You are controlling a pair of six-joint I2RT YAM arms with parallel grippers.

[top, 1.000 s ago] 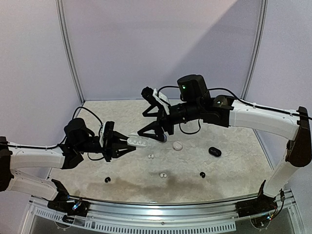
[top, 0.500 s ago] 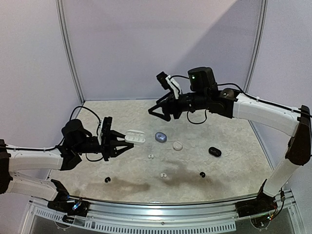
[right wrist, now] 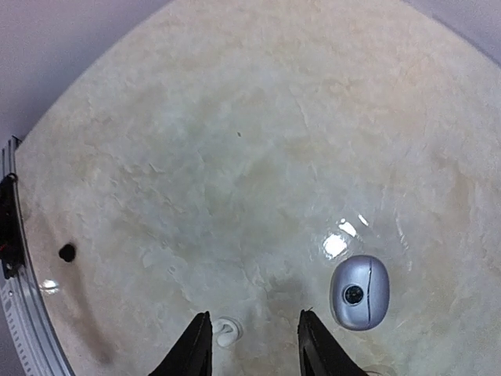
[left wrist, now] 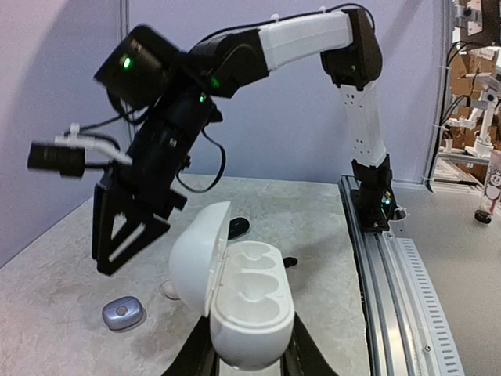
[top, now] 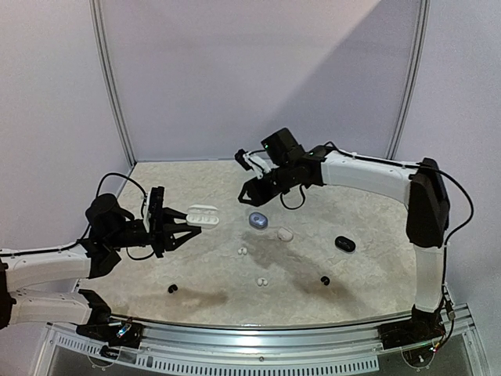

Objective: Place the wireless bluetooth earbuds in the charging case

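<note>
from above, the left gripper (top: 186, 227) pinches one end of the white charging case (top: 202, 215) and holds it off the table (top: 376, 219) on the left side, lid swung open. the right gripper (top: 254, 197) hangs over the far middle of the table, fingers spread with nothing between them. just in front of it on the surface lies a blue-grey case (top: 257, 220). a pale pebble-shaped case (top: 285, 233) sits beside that, and a black case (top: 344, 244) lies farther right. the white earbuds (top: 243, 251) lie loose on the table near the middle and toward the front. the black earbuds (top: 173, 288) sit nearer the front edge, one left and one right.

in the left wrist view, the white charging case (left wrist: 243, 305) fills the foreground, clamped between two black fingers (left wrist: 307, 362) at the bottom edge. its lid (left wrist: 196, 258) stands up on the left and the moulded wells face upward. beyond it the right gripper (left wrist: 129, 235) hangs above the blue-grey case (left wrist: 123, 315). the black case (left wrist: 237, 227) and a black earbud (left wrist: 290, 261) lie farther back.

in the right wrist view, the right gripper (right wrist: 254, 348) points down at the table, its dark fingertips (right wrist: 196, 345) parted and holding nothing. a white earbud (right wrist: 226, 330) shows just inside the left-hand fingertip, and the blue-grey case (right wrist: 359, 292) lies just outside the other. a black earbud (right wrist: 67, 252) sits near the rail (right wrist: 12, 235).
</note>
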